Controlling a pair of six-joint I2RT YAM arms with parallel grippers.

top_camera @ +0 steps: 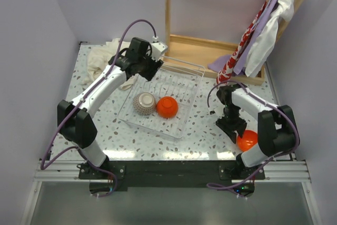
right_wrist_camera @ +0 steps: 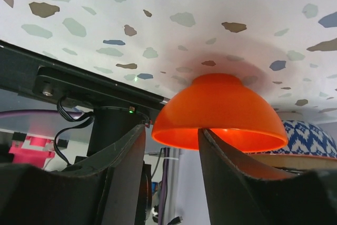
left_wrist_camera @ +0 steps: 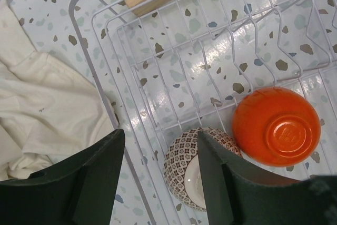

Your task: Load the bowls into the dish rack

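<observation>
Orange bowl [right_wrist_camera: 221, 109] sat upright on worktop [top_camera: 200, 143] at 5 o'clock, well apart from dish rack [top_camera: 158, 125]. Glossy, light and rigid, so probably slippery; best pinched across the rim wall. Right gripper [right_wrist_camera: 171, 130] stood half open astride that rim, not visibly clamped; left gripper [left_wrist_camera: 160, 135] hung wide and empty over the rack.

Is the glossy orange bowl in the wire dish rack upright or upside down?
Upside down: the glossy orange bowl's foot ring faces up, its rim down on the clear wire dish rack.
</observation>
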